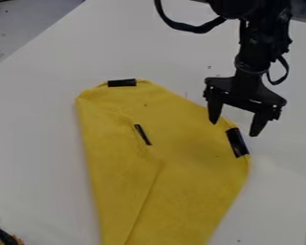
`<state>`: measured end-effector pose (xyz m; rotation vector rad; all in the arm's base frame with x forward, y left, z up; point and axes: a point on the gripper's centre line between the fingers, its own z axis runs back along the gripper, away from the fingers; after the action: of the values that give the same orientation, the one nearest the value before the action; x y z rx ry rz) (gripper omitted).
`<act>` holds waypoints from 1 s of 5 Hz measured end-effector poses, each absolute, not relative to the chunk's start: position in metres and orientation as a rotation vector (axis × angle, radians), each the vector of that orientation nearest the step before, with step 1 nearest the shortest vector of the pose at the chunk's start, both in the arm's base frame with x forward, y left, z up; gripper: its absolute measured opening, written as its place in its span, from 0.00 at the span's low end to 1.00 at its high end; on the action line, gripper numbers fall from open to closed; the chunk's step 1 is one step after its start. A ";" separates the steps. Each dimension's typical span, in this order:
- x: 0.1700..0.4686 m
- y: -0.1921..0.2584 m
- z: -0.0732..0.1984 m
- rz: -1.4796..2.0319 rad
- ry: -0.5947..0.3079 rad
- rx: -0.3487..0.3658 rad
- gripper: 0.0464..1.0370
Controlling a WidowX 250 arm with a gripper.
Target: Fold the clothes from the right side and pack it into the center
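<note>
At the left, past the slanting upper-left edge of the white tabletop [34,139], lies a grey surface [27,28], and low down a black and orange thing [1,234] pokes in, too cut off to name. Next comes the broad yellow cloth garment [187,177], lying in the middle of the tabletop, its left part folded inward as a long flap whose free edge slants. One short black strip [122,83] sits at its top end, level; a second black strip [142,134] lies tilted near the flap's upper part; a third black strip [237,142] marks the right border. Over that border I hang my black two-finger gripper [233,129], fingers spread wide and pointing down, one tip in front of the cloth, the other beside the third strip. I cannot tell whether I touch the cloth.
</note>
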<state>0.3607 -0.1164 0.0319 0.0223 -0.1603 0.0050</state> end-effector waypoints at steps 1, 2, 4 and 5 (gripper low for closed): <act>0.368 -0.123 0.023 0.031 -0.198 -0.013 0.96; 0.366 -0.124 0.018 0.054 -0.212 -0.026 0.96; 0.360 -0.117 0.008 0.084 -0.203 -0.034 0.65; 0.360 -0.112 0.008 0.084 -0.195 -0.041 0.35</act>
<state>0.3603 -0.1124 0.0080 -0.0413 -0.1947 0.0839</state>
